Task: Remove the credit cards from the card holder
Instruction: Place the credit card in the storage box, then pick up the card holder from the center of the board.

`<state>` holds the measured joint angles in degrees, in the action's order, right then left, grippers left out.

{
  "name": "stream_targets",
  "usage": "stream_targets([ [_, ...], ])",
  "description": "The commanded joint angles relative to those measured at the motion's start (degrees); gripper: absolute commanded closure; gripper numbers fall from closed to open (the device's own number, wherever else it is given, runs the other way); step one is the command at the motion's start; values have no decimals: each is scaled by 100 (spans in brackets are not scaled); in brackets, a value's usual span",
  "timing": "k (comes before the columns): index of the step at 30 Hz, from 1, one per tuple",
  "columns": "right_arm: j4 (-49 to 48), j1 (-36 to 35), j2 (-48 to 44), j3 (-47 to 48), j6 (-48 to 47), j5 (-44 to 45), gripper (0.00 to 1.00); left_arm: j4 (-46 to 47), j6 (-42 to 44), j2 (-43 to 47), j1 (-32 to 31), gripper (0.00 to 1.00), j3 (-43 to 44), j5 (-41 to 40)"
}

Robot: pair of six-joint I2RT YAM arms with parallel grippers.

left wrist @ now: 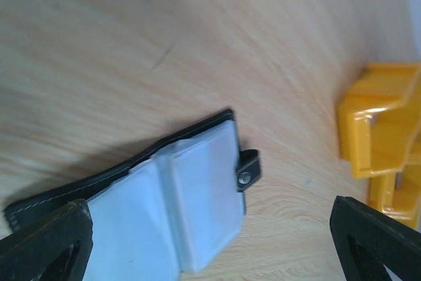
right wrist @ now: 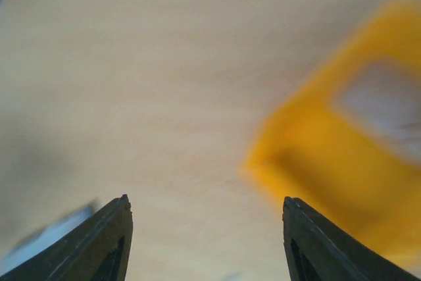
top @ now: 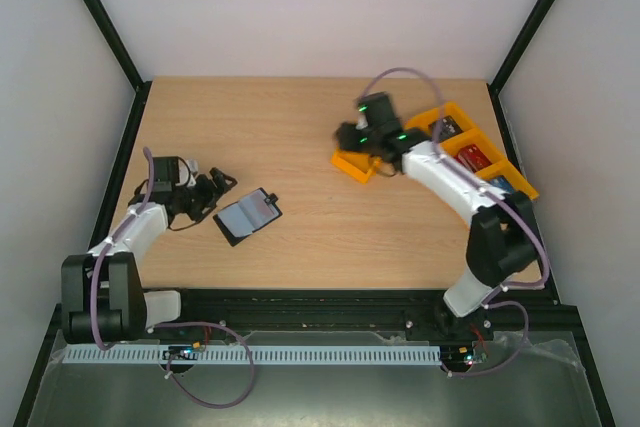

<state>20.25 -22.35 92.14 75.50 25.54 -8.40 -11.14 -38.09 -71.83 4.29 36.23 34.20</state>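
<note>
1. The left fingers [left wrist: 49, 245] stand wide apart with nothing held. In the left wrist view one dark tip shows at each lower corner, low over the worktop [left wrist: 131, 44]
2. Between those tips lies the card holder [left wrist: 177, 208], spread open on the wood with its black cover underneath and its pale blue-grey clear pockets facing up. One end of it runs in beside the left-hand tip, and I cannot tell whether the two touch
3. The closing tab [left wrist: 248, 169], with a small metal snap, sticks out from the holder's edge on the side toward the orange trays
4. Whether any card sits in those pockets cannot be made out
5. The right fingers [right wrist: 99, 245] are also parted and grip nothing, with only bare wood showing between them
6. Just ahead of them and to the right, in that blurred view, is the small orange tray [right wrist: 296, 162]. Something pale lies inside it, too smeared to name
7. From above, the right fingers hover at the far edge of the small orange tray, near the middle of the worktop. The card holder lies toward the near left, just beside the left fingers and well apart from both trays
8. The long orange tray [top: 448, 111] runs diagonally along the right side, partly under the right arm
9. The red card [top: 472, 157] lies in one of its compartments. The compartments on either side hold a dark item and a bluish one, both too small to identify
</note>
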Motion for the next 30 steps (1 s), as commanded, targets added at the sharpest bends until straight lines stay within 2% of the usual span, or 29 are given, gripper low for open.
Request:
stream_targets([
  [1, -115, -1351, 684, -106, 393, -926, 40, 93, -540, 6, -2, 1, -258, -610],
  [4, 55, -2082, 1483, 308, 676, -1234, 46, 120, -604, 25, -87, 1, -494, -754],
  [7, 225, -2526, 2130, 747, 775, -1266, 48, 104, -566, 25, -212, 1, -671, -1081],
  [11, 133, -2692, 2748, 1046, 1136, -1615, 51, 308, -433, -76, -374, 1, -869, -1358],
  [15, 22, -2722, 2990, 1135, 1373, -1666, 57, 624, -441, -211, -556, 1, -1117, -1254],
  [22, -664, -2831, 3303, 1098, 1774, -2424, 81, 1042, -554, -374, -750, 8, -1181, -864],
  [27, -1197, -2852, 3223, 937, 2082, -2613, 93, 1193, -569, -404, -762, 21, -1179, -672],
  [30, -1370, -2850, 3200, 844, 2137, -2704, 93, 1231, -554, -424, -772, 38, -1193, -657],
])
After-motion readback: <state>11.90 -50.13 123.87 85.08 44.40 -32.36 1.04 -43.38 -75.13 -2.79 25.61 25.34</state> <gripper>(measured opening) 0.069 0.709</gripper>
